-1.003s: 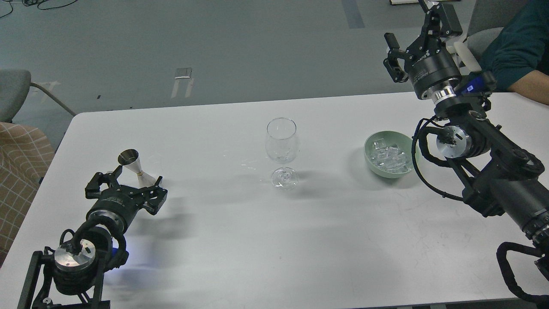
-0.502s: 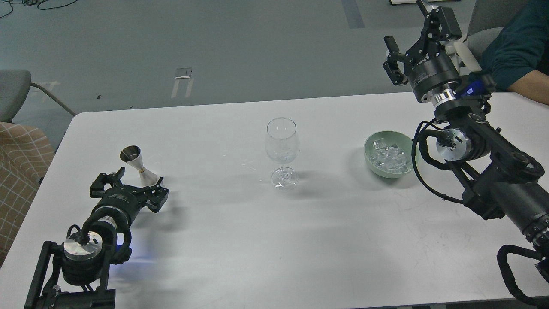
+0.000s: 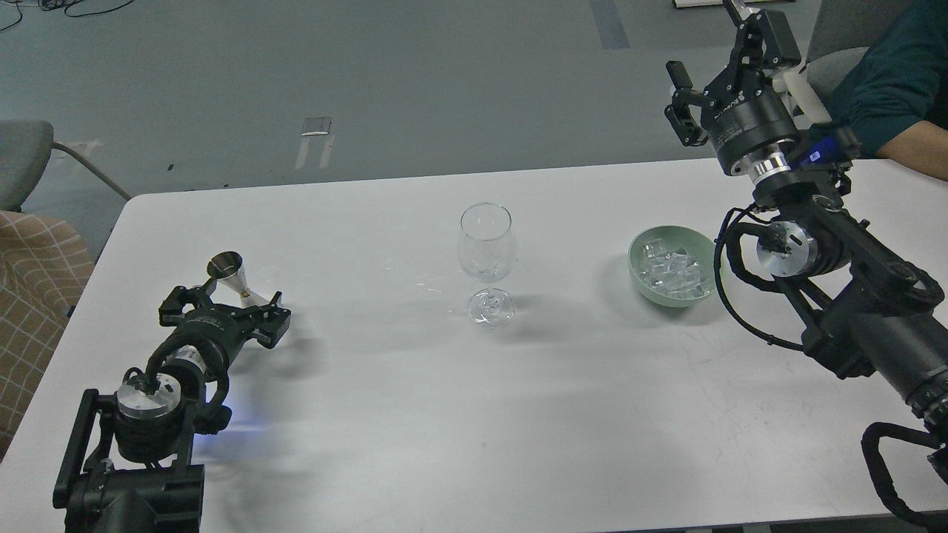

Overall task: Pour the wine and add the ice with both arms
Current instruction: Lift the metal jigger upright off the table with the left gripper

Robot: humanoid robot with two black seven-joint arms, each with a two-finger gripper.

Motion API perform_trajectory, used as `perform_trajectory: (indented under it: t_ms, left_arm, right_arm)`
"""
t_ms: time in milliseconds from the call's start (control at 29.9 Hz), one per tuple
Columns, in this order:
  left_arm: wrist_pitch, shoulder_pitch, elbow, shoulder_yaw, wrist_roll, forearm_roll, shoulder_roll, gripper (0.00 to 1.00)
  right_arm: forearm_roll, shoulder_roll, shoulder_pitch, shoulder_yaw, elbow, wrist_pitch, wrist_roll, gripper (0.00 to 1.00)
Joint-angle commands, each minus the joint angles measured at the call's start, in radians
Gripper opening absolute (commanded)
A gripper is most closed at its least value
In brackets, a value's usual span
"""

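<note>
A clear stemmed wine glass [image 3: 485,244] stands empty at the table's middle. Ice cubes [image 3: 670,270] lie in a pale green bowl [image 3: 635,255] to its right. A steel jigger [image 3: 229,272] stands at the left. My left gripper [image 3: 226,303] is open and low over the table, its fingers [image 3: 175,302] spread just in front of the jigger's base; I cannot tell whether they touch it. My right gripper [image 3: 715,55] is open and empty, raised high behind and to the right of the bowl.
A person's arm in a teal sleeve [image 3: 896,89] rests on the table's far right corner, close to my right arm. A grey chair [image 3: 22,159] and checked fabric [image 3: 37,266] stand off the table's left edge.
My left gripper has crept forward towards the jigger and dropped lower. My right gripper has stayed still. The glass and bowl have not moved, but the jigger has shifted slightly.
</note>
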Motion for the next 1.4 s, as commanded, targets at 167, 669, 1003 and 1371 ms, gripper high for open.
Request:
perform_trajectory:
  t_ms: [167,669,1003,1371]
  left_arm:
    - [0.0,-0.045,0.055,0.005,-0.036,-0.002,0.047,0.89]
    - [-0.02,-0.053,0.078,0.005,-0.038,0.0,0.054,0.61]
    - [-0.051,-0.053,0.084,0.007,-0.035,0.0,0.053,0.47]
    - [-0.068,-0.052,0.087,0.007,-0.036,0.0,0.053,0.38]
  right_arm:
    - [-0.002,-0.001,0.0,0.0,0.0,0.0,0.0,1.0]
    - [-0.005,0.0,0.0,-0.002,-0.001,0.0,0.0,1.0]
    - [-0.006,-0.001,-0.005,-0.002,0.0,0.0,0.0,1.0]
    - [-0.006,-0.001,-0.005,-0.002,0.002,0.0,0.0,1.0]
